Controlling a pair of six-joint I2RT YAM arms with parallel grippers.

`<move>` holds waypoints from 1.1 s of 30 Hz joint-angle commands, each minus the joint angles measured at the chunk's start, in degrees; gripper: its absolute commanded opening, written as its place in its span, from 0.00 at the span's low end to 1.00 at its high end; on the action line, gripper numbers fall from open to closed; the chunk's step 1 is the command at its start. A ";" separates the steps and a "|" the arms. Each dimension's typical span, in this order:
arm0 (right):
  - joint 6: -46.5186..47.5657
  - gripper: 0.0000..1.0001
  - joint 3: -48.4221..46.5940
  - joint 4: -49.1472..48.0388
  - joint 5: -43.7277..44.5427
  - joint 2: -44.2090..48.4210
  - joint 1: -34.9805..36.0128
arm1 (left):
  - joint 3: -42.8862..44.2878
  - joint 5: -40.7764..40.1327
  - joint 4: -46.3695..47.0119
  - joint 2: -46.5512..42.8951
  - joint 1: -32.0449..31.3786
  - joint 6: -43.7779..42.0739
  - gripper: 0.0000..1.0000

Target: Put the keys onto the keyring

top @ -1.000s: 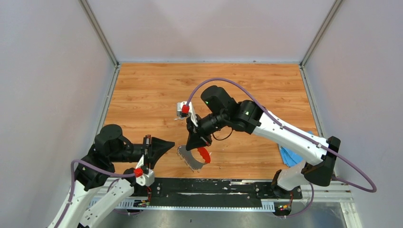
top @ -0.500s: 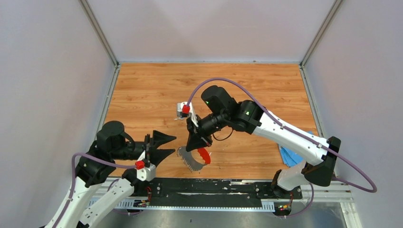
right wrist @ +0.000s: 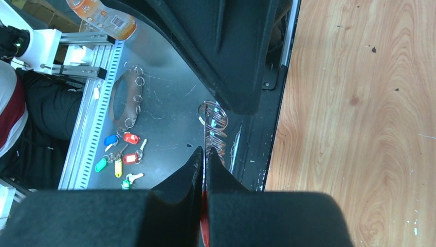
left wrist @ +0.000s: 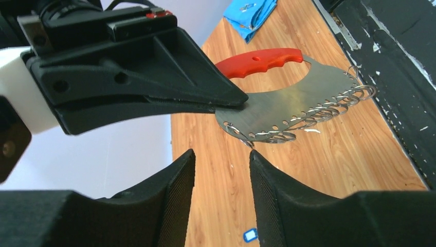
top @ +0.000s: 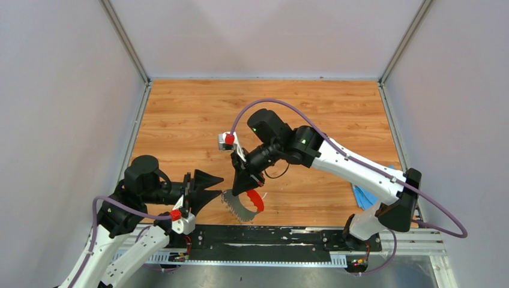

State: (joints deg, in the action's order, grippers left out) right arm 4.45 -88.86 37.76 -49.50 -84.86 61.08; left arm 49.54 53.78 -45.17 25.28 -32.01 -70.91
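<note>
The keyring (top: 241, 205) is one piece: a flat crescent of grey sheet metal (left wrist: 288, 98), dull and smooth, with a moulded red plastic grip (left wrist: 257, 59) bridging its inner curve. The grip has shallow finger scallops and one small hole. Along the crescent's outer edge hangs a fan of thin wire split rings (left wrist: 319, 105), overlapping too closely to count. It sits over the near middle of the wooden table (top: 198, 114), tilted; whether the rings touch the boards I cannot tell.

The right gripper (top: 243, 180) is matte black and wedge-shaped, its two jaws pressed together on the left end of the metal crescent. The left gripper (top: 213, 186) lies just left of the keyring and points at it, jaws parted with nothing between them. Its two fingers (left wrist: 177, 188) carry finely ribbed black pads.

One key shows in the left wrist view — a small blue oval head with a white centre (left wrist: 250, 234), lying on the orange-brown boards apart from the keyring. One crumpled blue cloth (top: 362, 197) lies at the near right edge of the table.
</note>
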 commanded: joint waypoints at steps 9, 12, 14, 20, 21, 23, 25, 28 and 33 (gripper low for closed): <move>-1.27 0.00 -5.20 0.34 -2.07 -3.20 0.61 | -0.29 2.37 -0.14 -2.56 -0.27 3.91 0.40; -1.36 0.00 -5.40 0.21 -2.07 -3.06 0.58 | -1.17 1.30 -0.05 -4.11 -0.27 5.21 0.42; -1.60 0.00 -5.44 0.21 -2.22 -2.95 0.62 | -2.04 0.99 -0.10 -5.10 -0.30 5.03 0.44; -2.52 0.00 -4.65 -0.32 -2.62 -2.69 0.57 | -3.20 0.61 -0.09 -5.41 -0.27 2.96 0.51; -2.78 0.00 -4.41 -0.66 -2.70 -2.60 0.61 | -2.93 0.72 -0.09 -5.17 -0.25 2.96 0.52; -3.17 0.00 -3.94 -1.28 -2.80 -2.48 0.62 | -2.71 0.89 -0.10 -4.65 -0.31 2.78 0.52; -3.47 0.00 -3.70 -1.60 -2.80 -2.50 0.61 | -2.69 1.03 -0.09 -4.54 -0.22 1.77 0.52; -3.61 0.00 -3.67 -1.65 -2.73 -2.67 0.62 | -2.63 1.26 -0.07 -4.75 -0.27 0.00 0.49; -3.57 0.00 -3.62 -1.79 -2.02 -2.92 0.62 | -1.73 1.93 -0.02 -5.04 -0.25 0.88 0.37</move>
State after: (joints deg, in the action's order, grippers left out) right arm 2.00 -92.12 36.84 -51.00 -87.70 61.08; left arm 46.85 54.48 -45.17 20.36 -32.01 -69.67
